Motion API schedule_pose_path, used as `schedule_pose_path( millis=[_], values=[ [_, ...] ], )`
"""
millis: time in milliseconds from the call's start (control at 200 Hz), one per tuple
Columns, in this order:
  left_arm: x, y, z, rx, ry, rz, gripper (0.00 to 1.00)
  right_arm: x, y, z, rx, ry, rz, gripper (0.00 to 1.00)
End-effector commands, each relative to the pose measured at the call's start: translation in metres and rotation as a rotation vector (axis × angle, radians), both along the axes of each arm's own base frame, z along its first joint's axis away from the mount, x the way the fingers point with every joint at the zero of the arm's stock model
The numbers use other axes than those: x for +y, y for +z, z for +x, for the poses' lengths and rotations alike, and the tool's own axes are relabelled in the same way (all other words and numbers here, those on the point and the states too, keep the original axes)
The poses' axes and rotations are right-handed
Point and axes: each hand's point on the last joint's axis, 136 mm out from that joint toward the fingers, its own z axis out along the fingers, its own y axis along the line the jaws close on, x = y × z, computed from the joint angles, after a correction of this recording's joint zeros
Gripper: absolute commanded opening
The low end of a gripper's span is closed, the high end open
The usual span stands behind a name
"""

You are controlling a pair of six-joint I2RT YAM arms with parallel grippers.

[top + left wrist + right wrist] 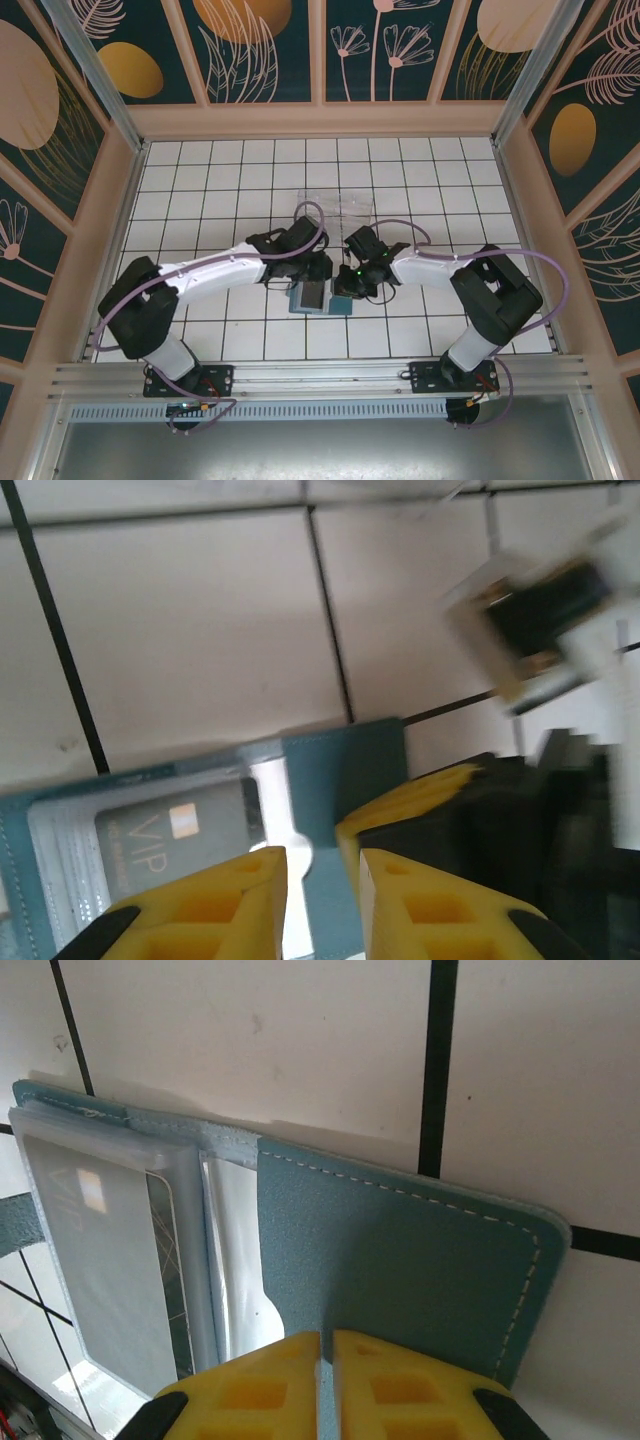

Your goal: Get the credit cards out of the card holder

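The teal card holder [322, 299] lies open on the white tiles between my two grippers. A grey card marked VIP [170, 830] sits inside its clear pocket, and the same pocket with the greyish card [105, 1250] is at the left in the right wrist view. My right gripper [325, 1340] is shut on the inner part of the holder's teal flap [400, 1250]. Just over the holder [345, 760] hovers my left gripper [318, 865], its fingers a small gap apart with nothing between them. The right gripper [347, 283] and left gripper [312, 276] almost touch.
A clear plastic tray [340, 205] lies on the tiles behind the grippers. The right gripper's yellow finger and black body [500, 820] crowd the left gripper's right side. Wooden walls enclose the tiled table [200, 190].
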Motion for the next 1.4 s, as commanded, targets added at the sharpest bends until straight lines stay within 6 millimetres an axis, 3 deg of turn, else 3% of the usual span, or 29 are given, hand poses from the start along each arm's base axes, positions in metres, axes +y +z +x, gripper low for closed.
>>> schedule_pose_path(
  millis=[0,55,235,555,846,1026,1396],
  values=[
    [0.005,-0.014,-0.001,0.040,0.076,-0.003,0.29,-0.018,-0.018,-0.006,0.032,-0.032,-0.055,0.13],
    [0.015,-0.028,-0.005,0.058,0.089,0.039,0.31,-0.020,-0.019,-0.006,0.032,-0.034,-0.058,0.13],
    [0.032,-0.047,-0.010,0.074,0.110,0.126,0.37,-0.020,-0.020,-0.006,0.032,-0.034,-0.064,0.13],
    [0.062,-0.059,-0.022,0.075,0.134,0.179,0.38,-0.024,-0.024,-0.006,0.045,-0.045,-0.085,0.14],
    [0.070,-0.048,-0.015,0.042,0.156,0.138,0.37,-0.025,-0.024,-0.005,0.051,-0.048,-0.109,0.14],
    [0.067,-0.060,-0.020,0.073,0.140,0.121,0.33,-0.023,-0.023,-0.003,0.053,-0.047,-0.112,0.14],
    [0.069,-0.068,-0.024,0.081,0.155,0.097,0.16,-0.016,-0.015,0.002,0.043,-0.042,-0.104,0.14]
  ],
)
